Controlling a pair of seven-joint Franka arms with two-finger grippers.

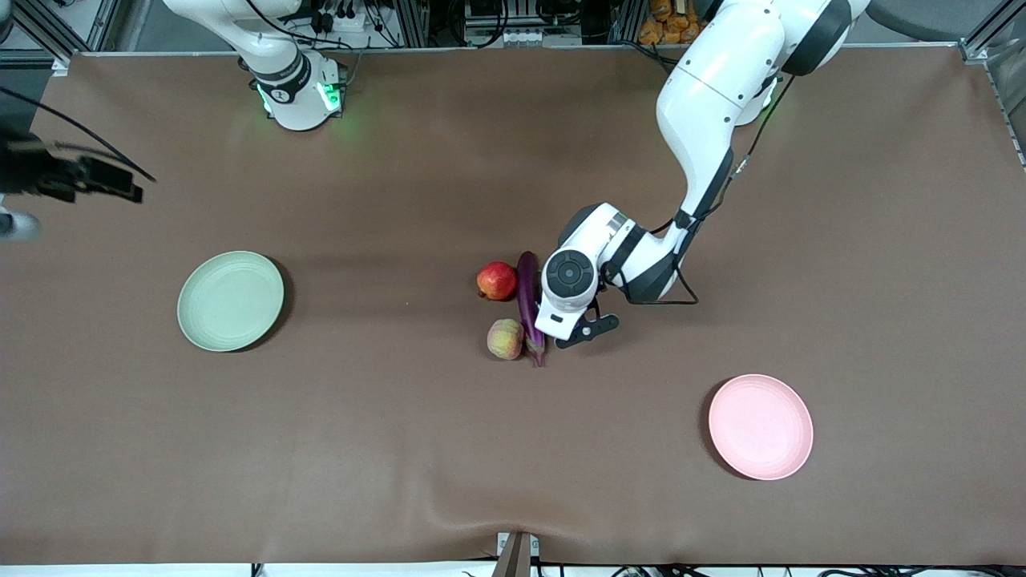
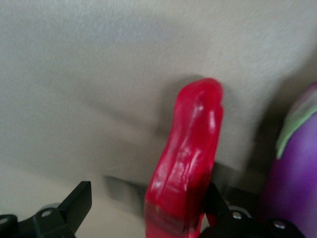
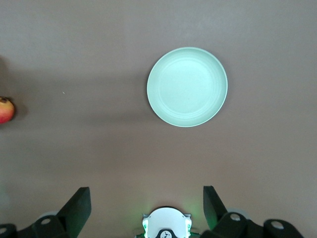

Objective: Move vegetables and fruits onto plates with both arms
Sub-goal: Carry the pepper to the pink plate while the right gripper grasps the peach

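the right gripper (image 3: 146, 210) hangs high over the right arm's end of the table, its jaws spread wide and holding nothing. in the front view it is only a dark shape at the frame's edge (image 1: 72, 178) — this arm is moving. below it the pale green plate (image 1: 231, 300) lies bare on the brown tablecloth (image 1: 401, 449); the right wrist view shows the same plate (image 3: 187, 87) from above, with the red apple-like fruit (image 3: 5, 110) at that picture's edge.

mid-table the produce sits in a tight cluster: the red apple-like fruit (image 1: 497, 280), the peach (image 1: 505, 339) nearer the front camera, and the long purple eggplant (image 1: 528, 304) just beside both, toward the left arm's end.

the left gripper (image 2: 143, 218) is down at the table just beside the eggplant, under its white wrist in the front view. its jaws stand spread, and the red chili pepper (image 2: 188, 158) lies between them — one finger (image 2: 215, 198) touches the pepper, the other stands clear. the eggplant (image 2: 297, 183) lies close alongside.

the pale pink plate (image 1: 760, 426) lies bare, nearer the front camera, toward the left arm's end.
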